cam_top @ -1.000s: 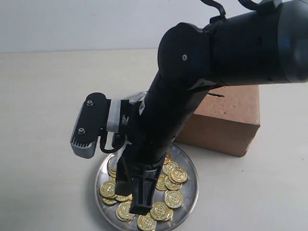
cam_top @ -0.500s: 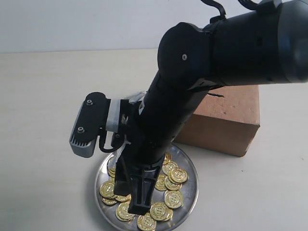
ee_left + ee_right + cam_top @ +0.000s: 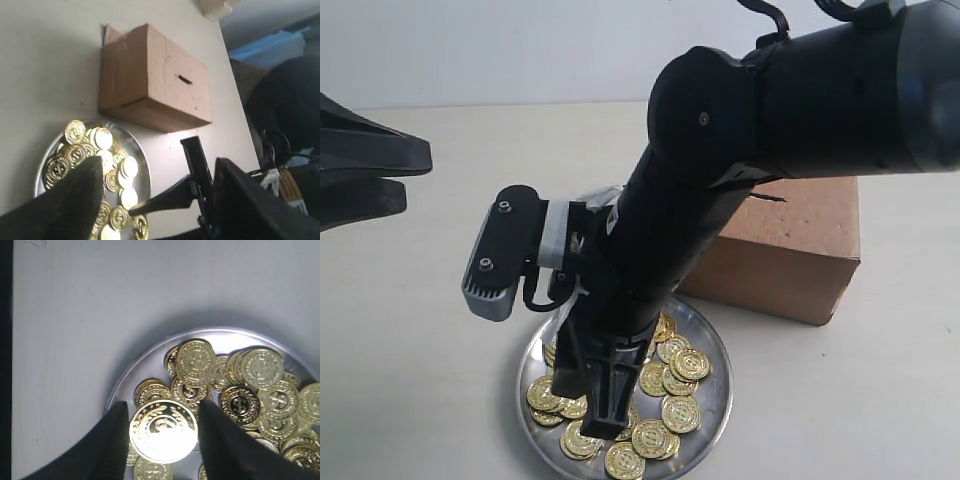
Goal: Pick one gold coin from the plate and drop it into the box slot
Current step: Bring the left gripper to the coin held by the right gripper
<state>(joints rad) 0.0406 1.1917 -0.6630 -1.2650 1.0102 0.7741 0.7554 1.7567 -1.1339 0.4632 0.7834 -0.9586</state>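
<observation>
The silver plate lies in front of the brown box and holds several gold coins. My right gripper points down over the plate's near left part. In the right wrist view it is shut on one gold coin, held edge to edge just above the other coins and the plate. The slot is a dark slit in the box; it also shows partly behind the right arm. My left gripper hovers open at the left, empty.
The right arm's thick black forearm crosses above the box and hides much of its top. Pale tabletop surrounds the plate and box. The plate's rim lies close to the box's near face.
My left gripper has come into the exterior view at the left edge. The right gripper has barely moved over the plate.
</observation>
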